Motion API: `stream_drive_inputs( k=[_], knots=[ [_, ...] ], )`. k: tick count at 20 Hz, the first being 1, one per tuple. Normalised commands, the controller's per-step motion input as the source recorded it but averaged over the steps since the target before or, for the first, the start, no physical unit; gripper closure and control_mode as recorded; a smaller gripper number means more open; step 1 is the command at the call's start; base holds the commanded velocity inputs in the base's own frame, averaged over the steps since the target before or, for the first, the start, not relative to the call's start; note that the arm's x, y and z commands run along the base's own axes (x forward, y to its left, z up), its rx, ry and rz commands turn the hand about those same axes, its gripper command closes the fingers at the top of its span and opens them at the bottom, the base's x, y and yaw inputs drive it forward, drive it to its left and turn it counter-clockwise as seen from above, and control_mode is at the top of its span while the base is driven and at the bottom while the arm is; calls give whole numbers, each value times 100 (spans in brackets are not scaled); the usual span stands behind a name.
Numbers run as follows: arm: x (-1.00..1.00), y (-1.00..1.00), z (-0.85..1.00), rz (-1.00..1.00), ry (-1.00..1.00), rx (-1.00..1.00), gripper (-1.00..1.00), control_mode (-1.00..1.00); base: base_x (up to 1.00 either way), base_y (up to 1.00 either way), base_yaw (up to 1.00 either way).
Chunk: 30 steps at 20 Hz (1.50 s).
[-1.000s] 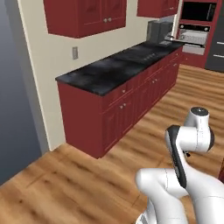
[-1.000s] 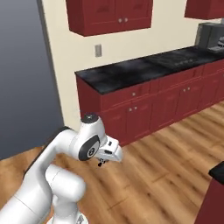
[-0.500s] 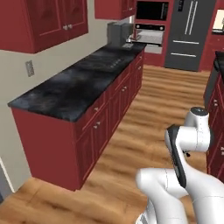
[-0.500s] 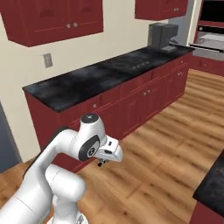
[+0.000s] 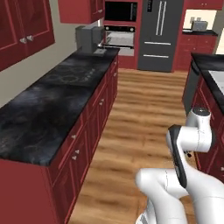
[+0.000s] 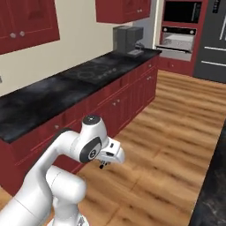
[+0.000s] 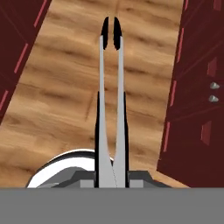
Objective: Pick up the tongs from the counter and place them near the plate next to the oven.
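Silver-grey metal, one pair of tongs [image 7: 110,100] stood straight out from my gripper [image 7: 111,174] in the hand view, its two slim arms ending in two dark tips above the wooden floor [image 7: 61,92]. I saw the jaws almost fully closed, clamped on the base of the tongs. One black counter [image 5: 52,98] ran along my left, one oven [image 5: 119,37] at its far end.

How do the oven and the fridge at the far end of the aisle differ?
The oven sits in red cabinetry at the end of the counter; the fridge stands beside it, dark grey. The oven's front looks light; the fridge has long vertical handles. Both face the aisle.
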Motion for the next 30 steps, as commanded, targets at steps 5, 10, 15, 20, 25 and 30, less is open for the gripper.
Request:
stream_drive_inputs(
  k=[5, 10, 15, 20, 25, 30],
  knots=[
    [0, 0, 0, 0, 0, 0, 100, 100, 100, 0, -28],
    [0, 0, 0, 0, 0, 0, 100, 100, 100, 0, -25],
    [0, 0, 0, 0, 0, 0, 100, 100, 100, 3, -21],
    [0, 0, 0, 0, 0, 0, 100, 100, 100, 15, -17],
    [0, 0, 0, 0, 0, 0, 100, 100, 100, 19, -15],
    [0, 0, 0, 0, 0, 0, 100, 100, 100, 7, -15]
  ],
)
